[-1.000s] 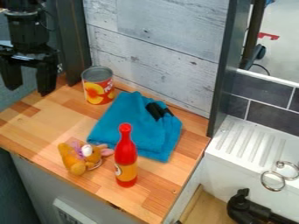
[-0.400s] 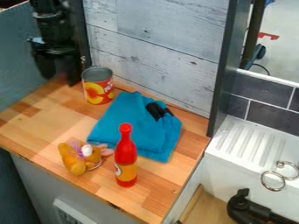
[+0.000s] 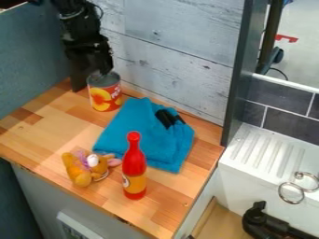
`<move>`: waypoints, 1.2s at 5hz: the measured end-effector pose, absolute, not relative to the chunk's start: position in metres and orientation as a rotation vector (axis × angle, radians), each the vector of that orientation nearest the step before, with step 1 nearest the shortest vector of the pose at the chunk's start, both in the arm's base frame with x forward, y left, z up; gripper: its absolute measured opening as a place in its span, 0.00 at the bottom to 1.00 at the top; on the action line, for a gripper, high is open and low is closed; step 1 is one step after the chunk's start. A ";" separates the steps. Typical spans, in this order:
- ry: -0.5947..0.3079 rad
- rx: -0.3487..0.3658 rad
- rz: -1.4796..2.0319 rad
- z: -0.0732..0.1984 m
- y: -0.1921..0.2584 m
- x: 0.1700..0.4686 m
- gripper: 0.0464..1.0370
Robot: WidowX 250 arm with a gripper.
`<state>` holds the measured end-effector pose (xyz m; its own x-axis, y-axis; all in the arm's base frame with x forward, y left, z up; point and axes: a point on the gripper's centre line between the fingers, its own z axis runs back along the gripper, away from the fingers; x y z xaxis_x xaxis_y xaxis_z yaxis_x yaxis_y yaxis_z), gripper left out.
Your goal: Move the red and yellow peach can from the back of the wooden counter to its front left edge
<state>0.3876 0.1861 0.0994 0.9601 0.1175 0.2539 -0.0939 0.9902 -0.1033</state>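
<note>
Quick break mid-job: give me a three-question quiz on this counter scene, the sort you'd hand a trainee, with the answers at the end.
1. True or false: the red bottle stands upright on the wooden counter, not on top of the blue cloth.

2. Fill in the blank: in the camera view, the small plush toy lies to the ____ of the red bottle.

3. Multiple choice: which of these is nearest to the gripper?
a) the red bottle
b) the small plush toy
c) the can

Key: 1. True; 2. left; 3. c
</note>
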 end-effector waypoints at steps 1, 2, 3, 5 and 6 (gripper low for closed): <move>-0.313 -0.057 0.116 0.100 0.195 0.405 0.96; -0.291 -0.017 0.123 0.087 0.188 0.427 0.96; -0.271 0.011 0.132 0.074 0.179 0.442 0.96; -0.280 -0.019 0.157 0.070 0.182 0.455 0.96; -0.245 0.038 0.179 0.064 0.190 0.447 0.96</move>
